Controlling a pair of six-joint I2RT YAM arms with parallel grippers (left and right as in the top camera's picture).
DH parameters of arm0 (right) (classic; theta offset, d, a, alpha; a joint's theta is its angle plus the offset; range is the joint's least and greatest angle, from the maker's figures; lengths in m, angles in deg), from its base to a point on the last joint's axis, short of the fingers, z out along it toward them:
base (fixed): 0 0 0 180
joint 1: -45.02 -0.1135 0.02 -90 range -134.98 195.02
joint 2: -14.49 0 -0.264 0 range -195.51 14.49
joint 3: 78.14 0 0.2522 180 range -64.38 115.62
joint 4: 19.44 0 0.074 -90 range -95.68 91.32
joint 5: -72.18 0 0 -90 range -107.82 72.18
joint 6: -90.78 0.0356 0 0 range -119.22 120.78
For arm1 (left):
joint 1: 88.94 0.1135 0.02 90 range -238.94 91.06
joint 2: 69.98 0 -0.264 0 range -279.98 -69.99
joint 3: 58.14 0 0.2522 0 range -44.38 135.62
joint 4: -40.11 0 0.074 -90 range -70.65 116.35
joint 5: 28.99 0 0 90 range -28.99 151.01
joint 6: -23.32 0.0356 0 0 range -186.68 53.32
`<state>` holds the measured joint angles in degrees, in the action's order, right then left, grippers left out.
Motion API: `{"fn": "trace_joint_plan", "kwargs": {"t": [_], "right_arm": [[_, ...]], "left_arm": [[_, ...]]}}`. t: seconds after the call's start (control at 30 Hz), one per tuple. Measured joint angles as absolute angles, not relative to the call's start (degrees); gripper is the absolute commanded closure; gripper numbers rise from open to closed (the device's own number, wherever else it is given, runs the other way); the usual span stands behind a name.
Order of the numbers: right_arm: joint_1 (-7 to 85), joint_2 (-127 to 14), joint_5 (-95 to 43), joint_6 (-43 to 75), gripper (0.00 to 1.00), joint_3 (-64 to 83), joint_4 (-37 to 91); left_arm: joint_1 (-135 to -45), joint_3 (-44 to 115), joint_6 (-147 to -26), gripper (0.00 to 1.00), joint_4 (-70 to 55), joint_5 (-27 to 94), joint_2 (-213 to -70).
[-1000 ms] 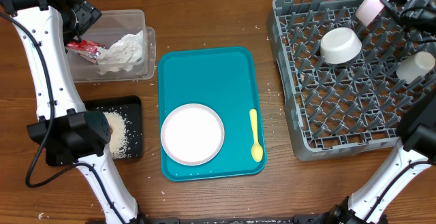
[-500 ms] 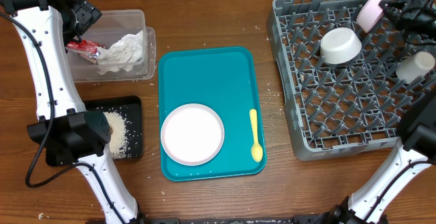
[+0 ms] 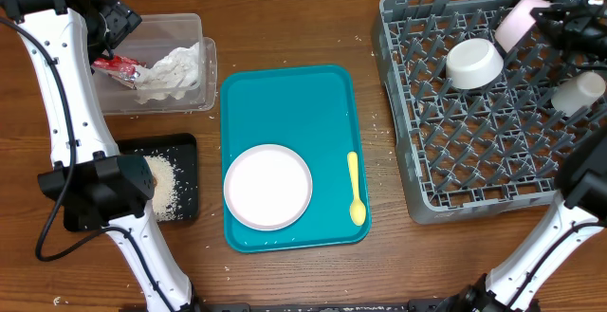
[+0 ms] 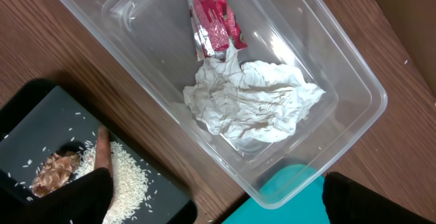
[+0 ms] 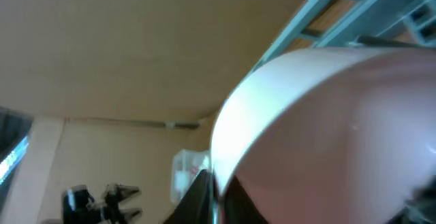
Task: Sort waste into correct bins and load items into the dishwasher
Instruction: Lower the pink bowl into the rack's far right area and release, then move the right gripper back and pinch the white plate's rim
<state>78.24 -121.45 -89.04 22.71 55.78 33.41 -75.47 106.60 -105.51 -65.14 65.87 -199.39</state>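
My right gripper (image 3: 548,18) is shut on the rim of the small pale pink dish (image 3: 517,23) and holds it on edge in the far right corner of the grey dish rack (image 3: 417,160). The dish fills the right wrist view (image 5: 327,122). A white bowl (image 3: 474,63) and a small white cup (image 3: 579,92) lie in the rack. My left gripper (image 3: 119,20) is open over the clear tub (image 3: 204,65), which holds the crumpled napkin (image 4: 248,101) and red wrapper (image 4: 214,20). The round plate (image 3: 268,186) and yellow spoon (image 3: 355,189) lie on the teal tray (image 3: 285,103).
The black tray (image 3: 185,151) at the left holds loose rice (image 4: 126,176) and a brown food lump (image 4: 54,171). A few rice grains lie scattered on the wooden table around the rack and trays.
My right gripper has lowered the pink dish a little further down and inward into the rack's far corner. The left arm has not moved.
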Motion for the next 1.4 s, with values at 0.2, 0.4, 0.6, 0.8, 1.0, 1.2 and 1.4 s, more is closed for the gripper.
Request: {"fn": "trace_joint_plan", "kwargs": {"t": [0.2,0.4,0.6,0.8,1.0,1.2,1.4], "right_arm": [[81.67,-121.45,-79.62,22.75,0.54,59.82,46.02],[82.37,-121.45,-65.56,21.20,0.48,69.48,60.56],[82.10,-121.42,-48.62,20.42,0.45,90.18,75.79],[80.75,-121.07,-40.01,20.15,0.44,106.83,89.21],[70.65,-120.27,-44.84,14.97,0.27,110.72,91.27],[48.79,-120.29,-40.49,11.48,0.14,109.76,91.20],[28.64,-120.24,-27.10,10.10,0.00,104.30,91.20]], "left_arm": [[-75.47,106.60,-105.51,0.00,-65.14,65.87,-199.39],[-75.47,106.60,-105.51,0.00,-65.14,65.87,-199.39],[-75.47,106.60,-105.51,0.00,-65.14,65.89,-199.39],[-75.47,106.60,-105.51,0.00,-65.14,65.87,-199.39],[-75.47,106.60,-105.51,0.00,-65.14,65.87,-199.39],[-75.47,106.60,-105.51,0.00,-65.14,65.87,-199.39],[-75.47,106.60,-105.51,0.00,-65.11,65.87,-199.39]]}}
